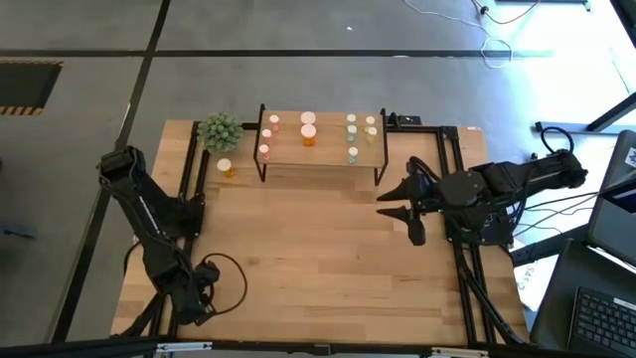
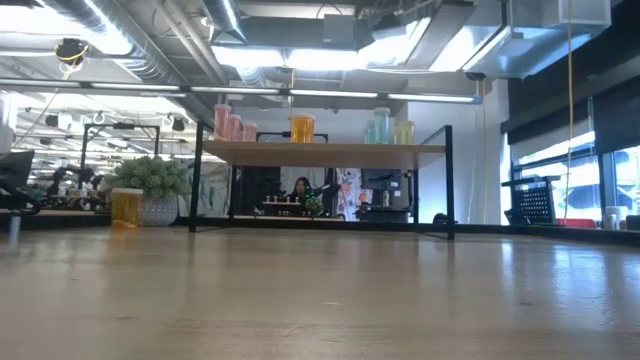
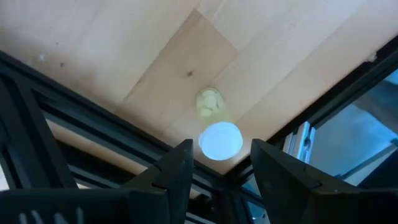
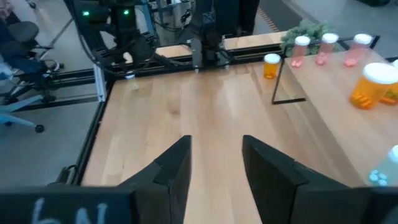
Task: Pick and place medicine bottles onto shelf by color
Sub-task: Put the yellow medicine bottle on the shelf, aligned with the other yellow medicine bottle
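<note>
Right hand (image 1: 395, 207) and left hand (image 3: 214, 177) gape empty; bottles (image 1: 308, 130) on the shelf (image 1: 323, 151) show no readable labels.

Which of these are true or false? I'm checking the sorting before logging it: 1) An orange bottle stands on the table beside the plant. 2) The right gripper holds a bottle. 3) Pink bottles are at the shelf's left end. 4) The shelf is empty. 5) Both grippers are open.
1) True: the orange bottle stands on the table by the plant.
2) False: the right gripper is empty.
3) True: the pink bottles stand at the left end of the shelf.
4) False: it carries pink, orange and green bottles.
5) True: the left gripper is open too.
</note>
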Controlling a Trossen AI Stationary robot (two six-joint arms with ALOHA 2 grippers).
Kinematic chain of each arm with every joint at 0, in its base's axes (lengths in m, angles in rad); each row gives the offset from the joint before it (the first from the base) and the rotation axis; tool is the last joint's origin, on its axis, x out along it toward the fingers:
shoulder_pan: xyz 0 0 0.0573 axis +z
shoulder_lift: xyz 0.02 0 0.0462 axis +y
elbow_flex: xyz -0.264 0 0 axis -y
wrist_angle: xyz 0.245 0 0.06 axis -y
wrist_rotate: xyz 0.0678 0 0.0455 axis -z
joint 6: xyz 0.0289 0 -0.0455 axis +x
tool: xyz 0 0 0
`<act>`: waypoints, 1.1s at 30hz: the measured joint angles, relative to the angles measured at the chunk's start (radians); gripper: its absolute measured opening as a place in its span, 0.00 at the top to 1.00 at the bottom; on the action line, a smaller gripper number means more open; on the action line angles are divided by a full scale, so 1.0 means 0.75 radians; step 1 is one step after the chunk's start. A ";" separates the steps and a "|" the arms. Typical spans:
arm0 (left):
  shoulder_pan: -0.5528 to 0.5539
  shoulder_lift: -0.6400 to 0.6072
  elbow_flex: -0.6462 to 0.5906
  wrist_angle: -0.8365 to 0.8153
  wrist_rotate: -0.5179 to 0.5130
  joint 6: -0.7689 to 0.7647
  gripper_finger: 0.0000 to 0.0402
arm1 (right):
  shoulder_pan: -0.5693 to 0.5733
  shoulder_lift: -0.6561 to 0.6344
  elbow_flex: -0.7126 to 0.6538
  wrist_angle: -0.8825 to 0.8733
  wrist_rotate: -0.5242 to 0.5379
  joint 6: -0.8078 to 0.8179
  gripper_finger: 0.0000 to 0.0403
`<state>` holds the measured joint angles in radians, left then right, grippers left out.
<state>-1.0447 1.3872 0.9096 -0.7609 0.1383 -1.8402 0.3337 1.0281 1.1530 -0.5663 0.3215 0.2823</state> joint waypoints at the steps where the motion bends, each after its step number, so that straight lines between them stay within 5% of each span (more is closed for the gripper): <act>1: 0.000 0.000 0.000 0.000 0.000 0.019 0.61 | -0.008 0.002 0.000 0.000 -0.040 0.000 0.64; 13: 0.001 0.001 0.000 -0.007 -0.004 0.062 0.61 | -0.112 0.105 -0.001 -0.118 -0.562 -0.024 0.64; 33: 0.001 0.001 0.000 -0.006 -0.004 0.095 0.61 | -0.113 0.120 -0.001 -0.110 -0.500 -0.105 0.64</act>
<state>-1.0443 1.3876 0.9100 -0.7654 0.1352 -1.7691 0.2489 1.1183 1.1522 -0.6484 -0.0536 0.2034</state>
